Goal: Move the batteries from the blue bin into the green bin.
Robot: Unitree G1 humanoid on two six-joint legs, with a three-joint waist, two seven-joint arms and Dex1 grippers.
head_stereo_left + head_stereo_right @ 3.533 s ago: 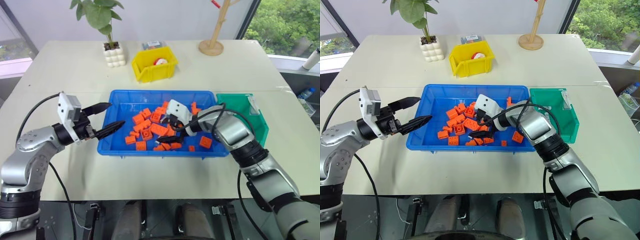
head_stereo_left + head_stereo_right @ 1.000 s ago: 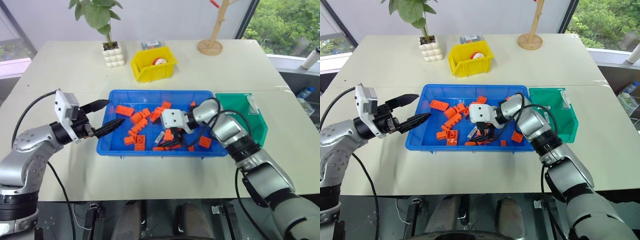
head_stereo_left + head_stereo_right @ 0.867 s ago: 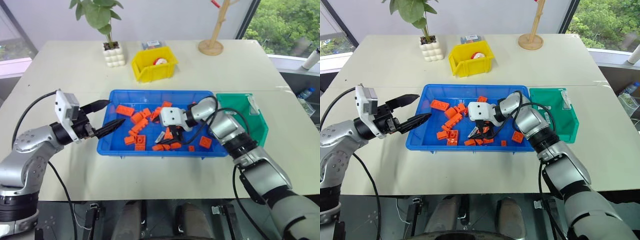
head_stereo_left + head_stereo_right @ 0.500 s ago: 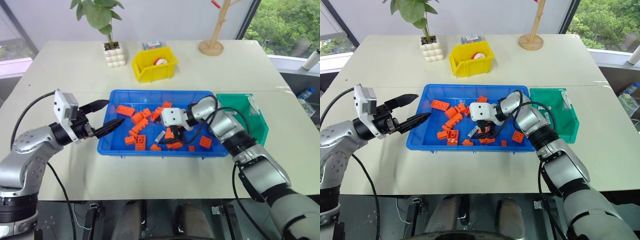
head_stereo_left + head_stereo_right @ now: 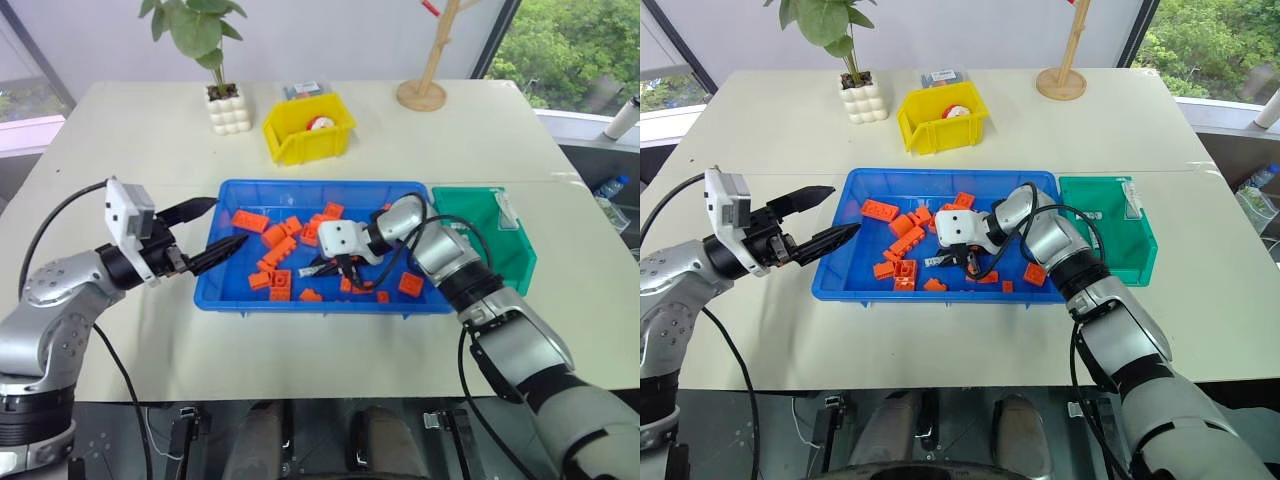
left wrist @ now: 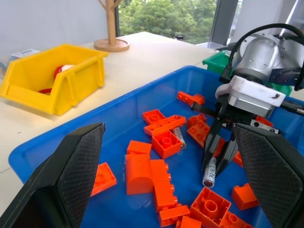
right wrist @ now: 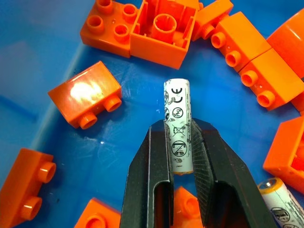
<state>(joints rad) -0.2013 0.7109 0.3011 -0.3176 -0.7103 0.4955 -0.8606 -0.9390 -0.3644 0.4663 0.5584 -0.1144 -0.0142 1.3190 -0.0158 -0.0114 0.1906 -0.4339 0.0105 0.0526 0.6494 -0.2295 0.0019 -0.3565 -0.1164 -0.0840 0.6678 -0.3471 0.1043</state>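
The right gripper [image 7: 179,142] is clamped on a battery [image 7: 177,124], which sticks out past its fingertips, inside the blue bin [image 5: 240,190] among orange bricks [image 7: 88,98]. The left gripper [image 5: 212,232] hangs open at the bin's opposite edge; the green bin [image 5: 520,260] sits behind the right arm

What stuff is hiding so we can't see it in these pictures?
- How many batteries lie in the blue bin: orange bricks cover parts of the floor.
- The second battery: the right wrist view's edge cuts it off.
- The held battery's gripped sides: the right claw's fingers cover them.
- What the yellow bin holds: too small in the eye views.
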